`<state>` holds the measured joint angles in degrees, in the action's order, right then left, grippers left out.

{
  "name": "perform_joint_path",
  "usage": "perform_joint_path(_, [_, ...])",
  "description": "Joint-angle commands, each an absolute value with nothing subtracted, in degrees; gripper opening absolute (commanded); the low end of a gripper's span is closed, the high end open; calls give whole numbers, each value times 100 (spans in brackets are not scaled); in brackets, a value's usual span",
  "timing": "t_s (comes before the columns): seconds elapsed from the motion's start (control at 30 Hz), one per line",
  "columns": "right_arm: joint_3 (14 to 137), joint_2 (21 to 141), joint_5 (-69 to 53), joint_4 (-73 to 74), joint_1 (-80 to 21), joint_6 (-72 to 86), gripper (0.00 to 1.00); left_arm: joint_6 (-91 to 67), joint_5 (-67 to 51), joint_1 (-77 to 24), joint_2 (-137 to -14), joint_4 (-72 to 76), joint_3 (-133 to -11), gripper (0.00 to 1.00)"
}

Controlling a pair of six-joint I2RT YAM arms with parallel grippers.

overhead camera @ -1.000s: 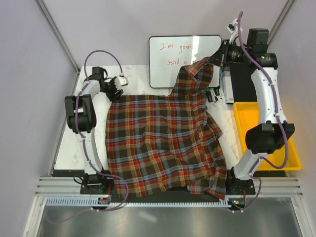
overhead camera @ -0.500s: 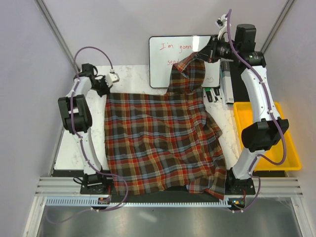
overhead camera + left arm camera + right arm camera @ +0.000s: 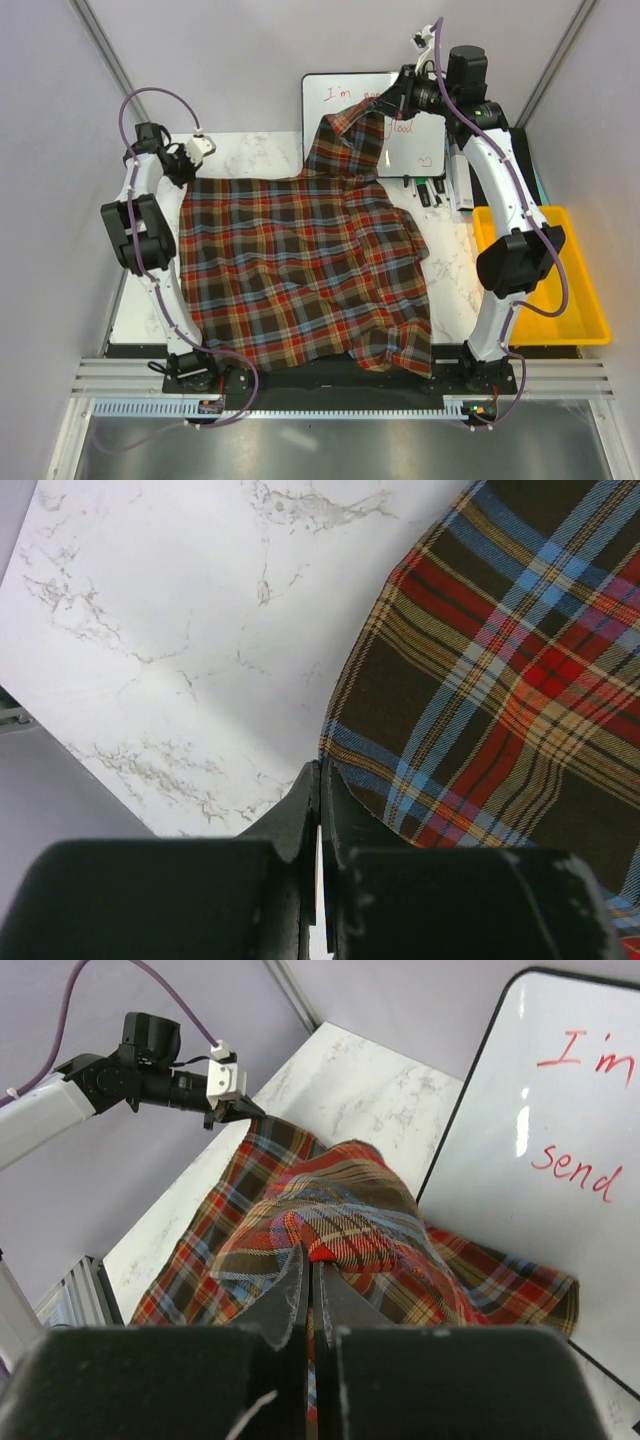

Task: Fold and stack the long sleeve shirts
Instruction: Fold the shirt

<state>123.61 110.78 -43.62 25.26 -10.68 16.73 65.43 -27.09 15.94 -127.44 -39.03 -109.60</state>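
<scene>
**Plaid shirt held at two points over the table**

One long sleeve shirt [image 3: 300, 270], in red-orange, dark and blue checks, lies spread across the white marble table [image 3: 250, 150]. It covers most of the surface between the two arms. Its near edge reaches the front of the table between the arm bases. The cloth lies fairly flat on the left and middle. On the right side it is bunched into loose folds.

The left gripper [image 3: 320, 780] sits at the far-left corner of the shirt, low over the table. Its fingers are pressed together, and the hem of the cloth meets their tips. In the overhead view, the far edge of the shirt runs roughly straight from this corner towards the right.

The right gripper [image 3: 308, 1260] is raised at the far right, above the whiteboard [image 3: 415, 150]. It is clenched on a fold of the shirt. From that grip the cloth hangs down in a peaked ridge to the table and covers the left part of the whiteboard. Red handwriting shows on the uncovered part of the board.

A yellow plastic bin [image 3: 580, 300] stands at the right edge of the table, beside the right arm and apart from the shirt.
</scene>
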Motion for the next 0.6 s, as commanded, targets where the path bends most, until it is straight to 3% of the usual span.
perform_joint_path(0.0, [12077, 10355, -4447, 2224, -1011, 1687, 0, 6187, -2812, 1635, -12253, -3709, -10820, 2])
perform_joint_path(0.27, [10629, 8398, -4404, 2285, -914, 1425, 0, 6258, -3322, 1679, -10690, -3280, -9189, 2])
perform_joint_path(0.57, [9292, 6673, -4228, 3787, -905, 677, 0, 7767, -3279, 1758, -8667, -3182, -6701, 2])
